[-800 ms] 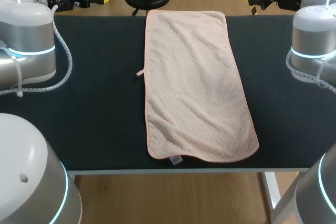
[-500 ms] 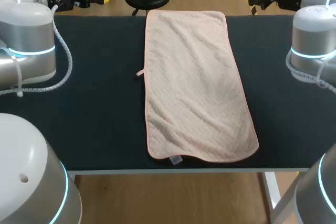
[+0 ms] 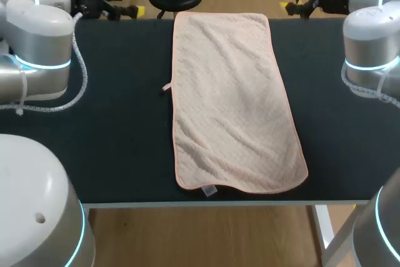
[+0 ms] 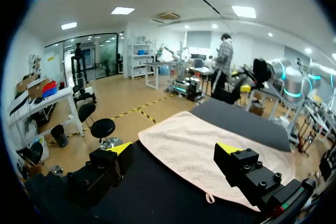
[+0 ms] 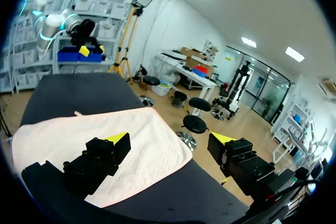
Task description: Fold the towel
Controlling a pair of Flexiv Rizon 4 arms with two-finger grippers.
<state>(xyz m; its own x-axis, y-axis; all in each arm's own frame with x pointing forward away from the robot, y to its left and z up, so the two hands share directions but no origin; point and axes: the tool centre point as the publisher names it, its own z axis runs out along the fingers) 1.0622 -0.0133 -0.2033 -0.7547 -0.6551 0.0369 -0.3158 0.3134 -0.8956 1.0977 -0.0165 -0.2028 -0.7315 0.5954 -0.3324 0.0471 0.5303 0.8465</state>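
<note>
A pale pink, quilted rectangular towel (image 3: 231, 98) is laid flat and unfolded on the black table (image 3: 112, 123), its long side running from 12 o'clock to 6 o'clock. A small loop (image 3: 166, 88) is seen at its 9 o'clock edge and a white label (image 3: 209, 190) at its 6 o'clock hem.

The left gripper (image 4: 174, 150) is held at about 11 o'clock from the towel and the right gripper (image 5: 169, 140) at about 1 o'clock, each near a far corner. In both, the yellow-tipped fingers are spread wide with nothing between them. Their height over the table's far edge is hard to judge.

The fold is judged not yet begun, and the approach to the far corners appears to be in hand. Next, each corner would need to be pinched and the 12 o'clock hem carried toward 6 o'clock.
</note>
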